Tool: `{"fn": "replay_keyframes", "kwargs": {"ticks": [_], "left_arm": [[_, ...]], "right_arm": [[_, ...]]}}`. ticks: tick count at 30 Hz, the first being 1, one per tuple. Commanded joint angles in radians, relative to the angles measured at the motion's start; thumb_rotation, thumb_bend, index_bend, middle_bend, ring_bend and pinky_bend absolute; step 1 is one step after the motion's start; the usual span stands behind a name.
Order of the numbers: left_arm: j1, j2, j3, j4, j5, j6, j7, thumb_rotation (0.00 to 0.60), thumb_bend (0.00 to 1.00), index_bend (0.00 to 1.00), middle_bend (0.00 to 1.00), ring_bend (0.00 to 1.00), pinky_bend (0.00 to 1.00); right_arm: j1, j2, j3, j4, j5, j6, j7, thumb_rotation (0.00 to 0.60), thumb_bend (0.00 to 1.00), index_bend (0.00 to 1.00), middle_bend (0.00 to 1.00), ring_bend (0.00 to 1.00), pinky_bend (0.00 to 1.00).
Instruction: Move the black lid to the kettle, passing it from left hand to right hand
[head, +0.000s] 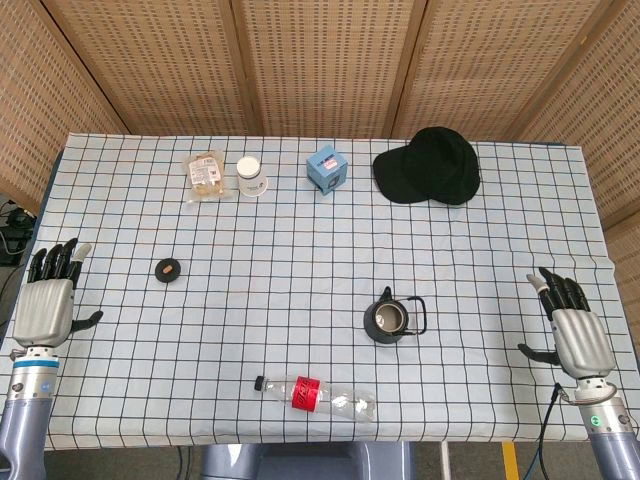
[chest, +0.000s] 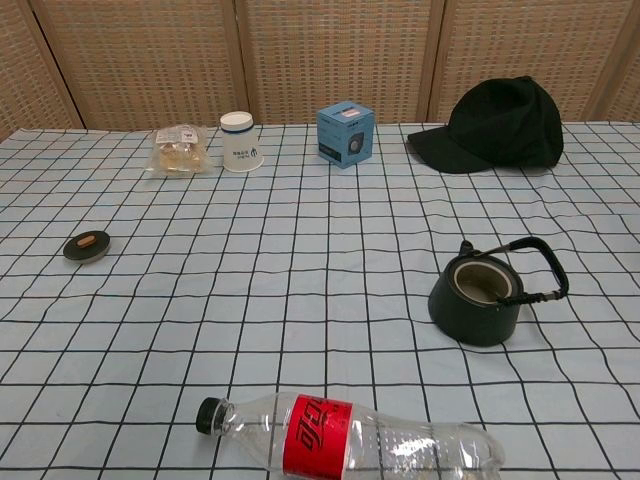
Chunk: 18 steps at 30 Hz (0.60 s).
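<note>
The small round black lid (head: 168, 268) lies flat on the checked cloth left of centre; in the chest view the lid (chest: 86, 245) shows a reddish knob on top. The dark kettle (head: 389, 319) stands open-topped right of centre, handle folded to its right, and appears in the chest view as the kettle (chest: 481, 294). My left hand (head: 48, 300) hovers over the table's left edge, fingers apart and holding nothing, well left of the lid. My right hand (head: 574, 326) hovers over the right edge, also spread and empty. Neither hand shows in the chest view.
A clear plastic bottle (head: 318, 395) with a red label lies on its side near the front edge. Along the back stand a snack bag (head: 207, 175), a white cup (head: 251, 176), a blue box (head: 326, 168) and a black cap (head: 430, 167).
</note>
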Motion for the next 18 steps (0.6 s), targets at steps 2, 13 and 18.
{"fn": "replay_keyframes", "kwargs": {"ticks": [2, 13, 18], "left_arm": [[0.001, 0.001, -0.001, 0.000, -0.001, -0.004, 0.000, 0.600, 0.07, 0.00, 0.00, 0.00, 0.00], [-0.005, -0.002, -0.006, 0.013, -0.008, -0.027, 0.000, 0.600, 0.08, 0.00, 0.00, 0.00, 0.00], [-0.036, -0.023, -0.020, 0.069, -0.045, -0.096, -0.004, 0.600, 0.08, 0.01, 0.00, 0.00, 0.00]], "right_arm": [[0.000, 0.000, 0.000, 0.000, 0.000, 0.001, 0.002, 0.600, 0.23, 0.10, 0.00, 0.00, 0.00], [0.000, 0.001, 0.001, -0.002, 0.000, 0.001, 0.009, 0.600, 0.23, 0.09, 0.00, 0.00, 0.00], [0.000, 0.007, 0.007, 0.004, 0.011, -0.005, 0.033, 0.600, 0.23, 0.09, 0.00, 0.00, 0.00]]}}
